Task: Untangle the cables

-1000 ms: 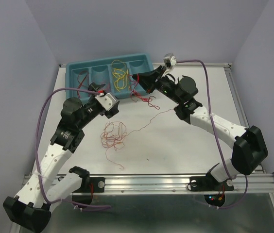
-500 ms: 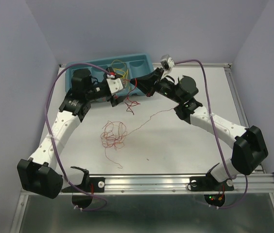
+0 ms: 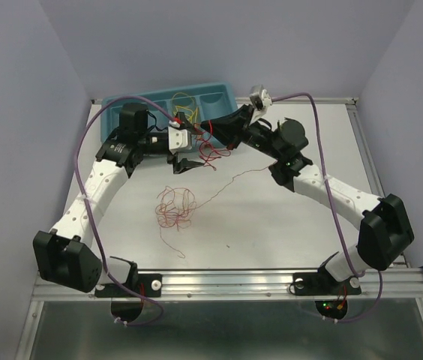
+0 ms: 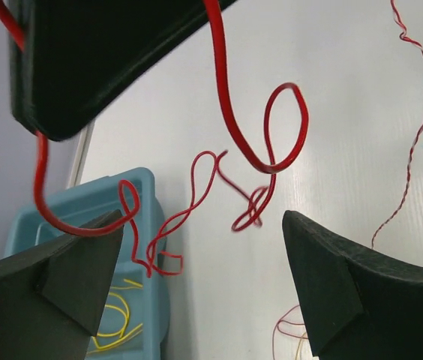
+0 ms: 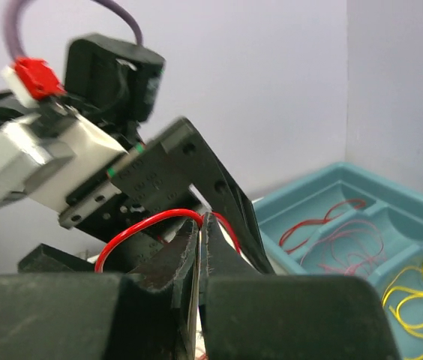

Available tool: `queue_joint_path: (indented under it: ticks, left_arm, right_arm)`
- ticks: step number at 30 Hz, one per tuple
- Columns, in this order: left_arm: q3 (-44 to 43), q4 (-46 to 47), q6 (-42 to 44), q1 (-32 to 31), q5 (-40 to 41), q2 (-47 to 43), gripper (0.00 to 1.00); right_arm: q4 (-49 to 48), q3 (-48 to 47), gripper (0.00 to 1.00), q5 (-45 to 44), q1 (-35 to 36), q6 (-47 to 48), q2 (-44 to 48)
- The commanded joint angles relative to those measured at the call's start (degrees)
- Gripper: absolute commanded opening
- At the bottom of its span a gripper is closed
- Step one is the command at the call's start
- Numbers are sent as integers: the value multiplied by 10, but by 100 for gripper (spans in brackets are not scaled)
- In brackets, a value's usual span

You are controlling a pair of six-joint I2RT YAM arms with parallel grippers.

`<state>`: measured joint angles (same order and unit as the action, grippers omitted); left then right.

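My right gripper (image 3: 210, 130) is shut on a thin red cable (image 5: 145, 223) and holds it above the table by the teal tray (image 3: 115, 114). The cable hangs from it in curly loops (image 4: 270, 147). My left gripper (image 3: 186, 160) is open just beside and below the right one, and the hanging loops lie ahead of its fingers (image 4: 54, 281). It holds nothing. A tangle of red and orange cables (image 3: 175, 208) lies on the table, with one thin strand (image 3: 230, 180) running up towards the right gripper.
The tray at the back left has several compartments, with yellow cables (image 3: 184, 106) in one and red cables (image 5: 339, 225) in others. A metal rail (image 3: 271, 281) runs along the near table edge. Purple arm cords (image 3: 324, 172) arch over both arms.
My left arm has moved a little to the right and turned, and its open gripper now sits beside the right gripper. The right gripper has stayed almost in place with the red cable.
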<state>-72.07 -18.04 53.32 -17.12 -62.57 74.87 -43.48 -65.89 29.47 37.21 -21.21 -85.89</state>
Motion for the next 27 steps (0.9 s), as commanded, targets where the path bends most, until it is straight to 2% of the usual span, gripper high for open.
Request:
queue_joint_path:
  ticks: [1,3,4,9,12,16,17,20,25,27]
  left_arm:
    - [-13,13,-15,2,-66,8,99]
    - [11,48,-40,2,-77,4,99]
    - [22,99,-88,1,-77,1,99]
    - [61,200,-155,-4,-70,-7,99]
    - [64,215,-177,-8,-58,-4,99]
    - [88,271,-231,-8,-13,-10,99]
    - [114,313,-271,-7,6,-21,99]
    - [152,413,-316,-10,51,-38,99]
    - [180,447,-354,-14,99,-60,99]
    - [187,448,-344,-14,118,-74,99]
  right_arm:
    - [-122,17,1,-19,4,-4,29]
    - [-173,41,1,-35,5,-14,30]
    - [-192,47,0,-43,5,-17,27]
    - [-284,66,1,-55,5,-45,6]
    - [-302,63,1,-53,5,-58,-7]
    - [-324,69,1,-57,4,-63,-7]
    - [-337,80,0,-67,5,-66,-4]
    - [-358,96,1,-87,5,-67,-2]
    - [-378,96,0,-102,7,-73,-13]
    - [-377,92,1,-101,7,-76,-17]
